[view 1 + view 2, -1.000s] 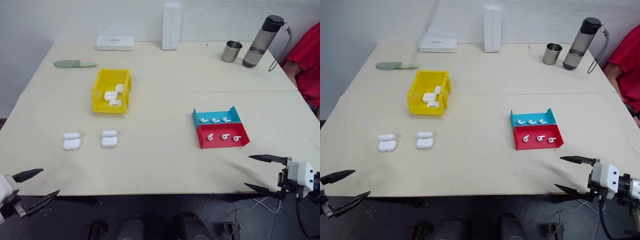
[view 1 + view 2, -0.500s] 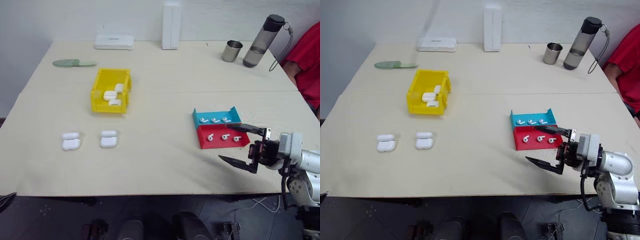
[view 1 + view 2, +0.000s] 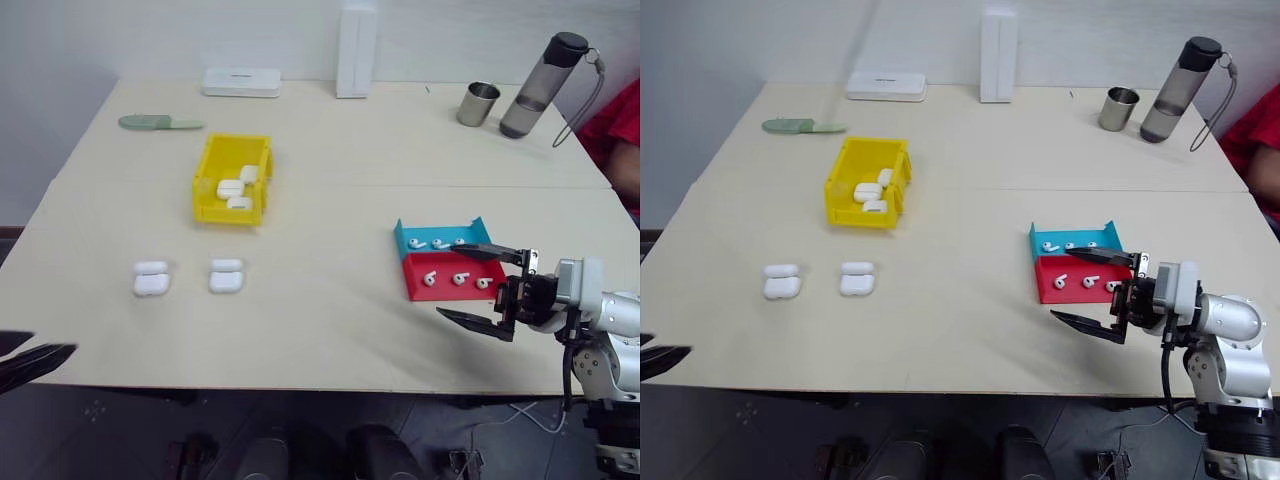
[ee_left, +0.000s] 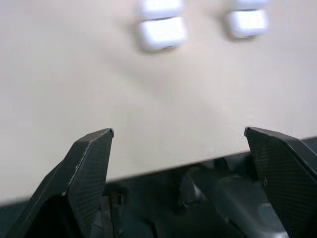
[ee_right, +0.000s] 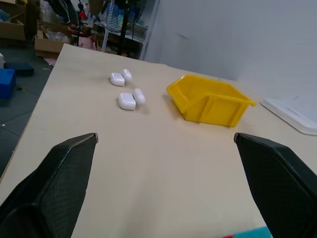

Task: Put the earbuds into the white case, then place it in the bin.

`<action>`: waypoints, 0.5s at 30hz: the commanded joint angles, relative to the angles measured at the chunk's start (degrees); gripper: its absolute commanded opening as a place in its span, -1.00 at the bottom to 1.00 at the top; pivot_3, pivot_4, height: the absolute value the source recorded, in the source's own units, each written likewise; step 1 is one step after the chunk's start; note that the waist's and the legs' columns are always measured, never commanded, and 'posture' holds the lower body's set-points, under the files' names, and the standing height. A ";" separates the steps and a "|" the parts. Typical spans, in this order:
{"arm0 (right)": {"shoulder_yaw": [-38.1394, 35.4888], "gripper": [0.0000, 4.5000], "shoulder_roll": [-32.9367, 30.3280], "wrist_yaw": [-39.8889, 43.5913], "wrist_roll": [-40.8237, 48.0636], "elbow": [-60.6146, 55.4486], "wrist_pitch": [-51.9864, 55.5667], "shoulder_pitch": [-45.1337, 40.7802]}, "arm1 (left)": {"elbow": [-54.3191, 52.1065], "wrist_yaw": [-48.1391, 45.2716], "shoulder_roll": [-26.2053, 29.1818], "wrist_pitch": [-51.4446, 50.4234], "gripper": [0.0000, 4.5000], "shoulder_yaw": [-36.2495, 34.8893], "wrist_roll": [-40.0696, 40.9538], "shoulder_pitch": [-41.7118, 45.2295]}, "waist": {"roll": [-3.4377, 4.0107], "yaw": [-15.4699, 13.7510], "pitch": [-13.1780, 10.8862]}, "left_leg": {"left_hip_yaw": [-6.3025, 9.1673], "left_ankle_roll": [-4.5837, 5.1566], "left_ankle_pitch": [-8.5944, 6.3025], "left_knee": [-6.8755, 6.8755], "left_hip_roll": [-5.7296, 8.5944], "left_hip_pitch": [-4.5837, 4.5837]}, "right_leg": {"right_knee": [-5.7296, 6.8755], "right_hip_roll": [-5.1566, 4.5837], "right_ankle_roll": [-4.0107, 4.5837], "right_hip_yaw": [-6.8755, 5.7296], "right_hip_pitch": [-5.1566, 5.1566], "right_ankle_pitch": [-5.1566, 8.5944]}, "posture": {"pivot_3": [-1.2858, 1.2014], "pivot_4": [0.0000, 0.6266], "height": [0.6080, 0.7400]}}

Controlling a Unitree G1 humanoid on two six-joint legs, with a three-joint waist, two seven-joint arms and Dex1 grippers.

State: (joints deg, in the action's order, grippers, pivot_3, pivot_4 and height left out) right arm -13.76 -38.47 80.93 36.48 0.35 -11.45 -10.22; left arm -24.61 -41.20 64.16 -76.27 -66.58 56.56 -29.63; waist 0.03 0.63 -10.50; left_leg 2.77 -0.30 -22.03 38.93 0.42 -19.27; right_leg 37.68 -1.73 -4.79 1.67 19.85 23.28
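Observation:
Two white cases [image 3: 151, 280] [image 3: 226, 277] lie with lids open on the table's near left. Behind them stands the yellow bin [image 3: 205, 170], with several white cases inside. Three earbuds [image 3: 437, 241] lie in a teal tray and three more [image 3: 455, 279] in the red tray joined to it. My right gripper [image 3: 447, 281] hovers open at the red tray's near edge, pointing left, with nothing between its fingers. My left gripper [image 4: 178, 134] is open and empty at the table's near left edge, short of the cases [image 4: 161, 33].
Along the back stand a flat white box [image 3: 241, 82], an upright long white box [image 3: 357, 38], a metal cup [image 3: 478, 104] and a grey bottle [image 3: 545, 85]. A green object [image 3: 158, 123] lies at the far left. A person's red sleeve [image 3: 620, 130] is at the right edge.
My right gripper rose from the table's near edge to the red tray, then held there. My left gripper dipped out of sight and came back at the lower left. The camera shifted slightly.

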 commanded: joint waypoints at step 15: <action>-3.52 1.00 -0.14 -4.79 -0.71 -7.37 -0.67 9.06 | -4.37 61.57 -27.00 -16.23 0.98 39.56 8.80 51.58 | -0.16 0.96 0.07 | -0.03 -0.14 0.05 1.20 0.00 -1.56 | 1.32 0.10 -0.20 0.08 1.71 -0.11 | 0.03 -0.52 1.00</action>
State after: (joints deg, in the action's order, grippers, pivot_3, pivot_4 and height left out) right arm -15.31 -38.03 76.65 35.12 -4.63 -11.48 -1.66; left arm -28.27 16.45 37.88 -92.74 -27.28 63.78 21.12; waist -0.13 1.59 -10.43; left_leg 2.74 -0.48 -21.95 40.13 0.42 -20.83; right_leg 38.99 -1.63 -5.00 1.76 21.55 23.17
